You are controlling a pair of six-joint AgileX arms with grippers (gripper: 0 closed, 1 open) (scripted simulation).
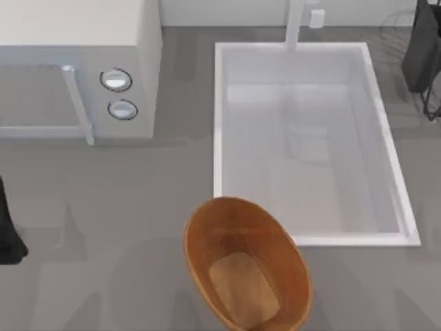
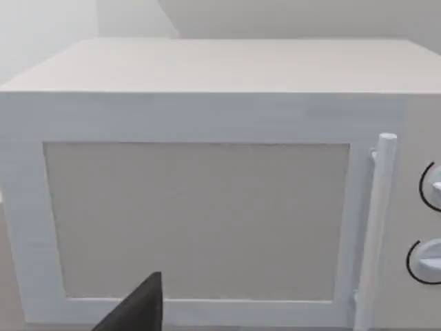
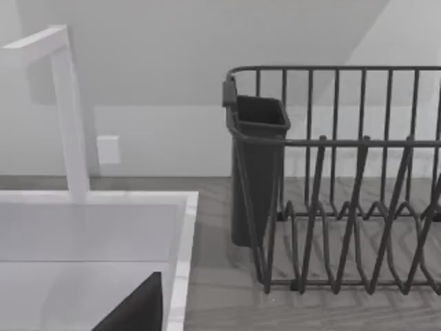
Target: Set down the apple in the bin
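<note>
The bin (image 1: 207, 241) is an oval, orange-brown, wood-look container at the table's front centre, and nothing lies on its lighter flat bottom. The apple is out of view. My left arm (image 1: 7, 231) is parked at the table's left edge, well left of the bin. A dark part of my left gripper (image 2: 134, 310) faces the microwave door in the left wrist view. My right arm (image 1: 422, 48) is out of the top view, far from the bin. A dark part of my right gripper (image 3: 138, 307) hangs over the sink's edge in the right wrist view.
A white microwave (image 1: 76, 69) with a closed door and two knobs stands at the back left. The large white sink (image 1: 219, 124) with its faucet (image 1: 295, 24) lies behind and to the right of the bin. A dark wire dish rack (image 3: 344, 207) with a cutlery holder (image 3: 255, 172) stands to the sink's right.
</note>
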